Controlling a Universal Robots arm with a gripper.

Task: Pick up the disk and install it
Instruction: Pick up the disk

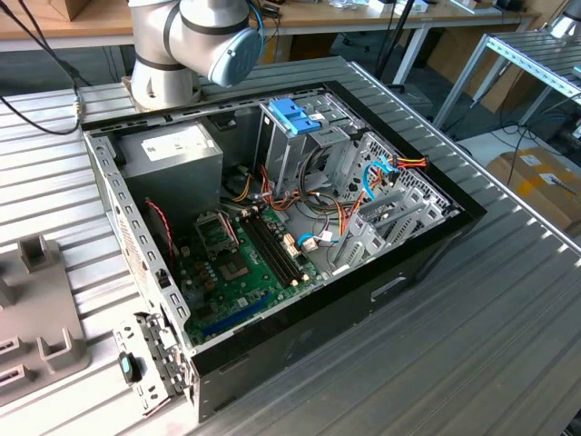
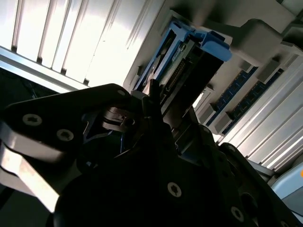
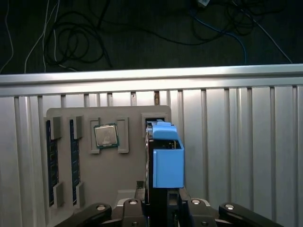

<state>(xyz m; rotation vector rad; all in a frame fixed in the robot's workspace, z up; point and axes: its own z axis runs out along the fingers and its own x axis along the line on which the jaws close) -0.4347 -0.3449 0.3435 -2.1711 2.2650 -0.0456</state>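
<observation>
Grips the disk (image 3: 164, 158) on edge in the closed tool (image 3: 159, 205), blue rail toward the camera; stands at the slot of the grey tray (image 3: 71, 118) on the ribbed tabletop (image 3: 236, 142), beside the processor chip (image 3: 106, 136).

The disk (image 3: 165, 158) is dark with bright blue side rails (darker and duller in the second wrist view). Its tray (image 3: 94, 194) is plain grey and carries a silver chip (image 3: 106, 135) edged in green. The table (image 3: 236, 142) is pale silver, ribbed with parallel grooves. In the exterior view the computer case (image 1: 363, 300) is black, its circuit board (image 1: 241, 268) green and its wires (image 1: 408, 162) red, orange and yellow
</observation>
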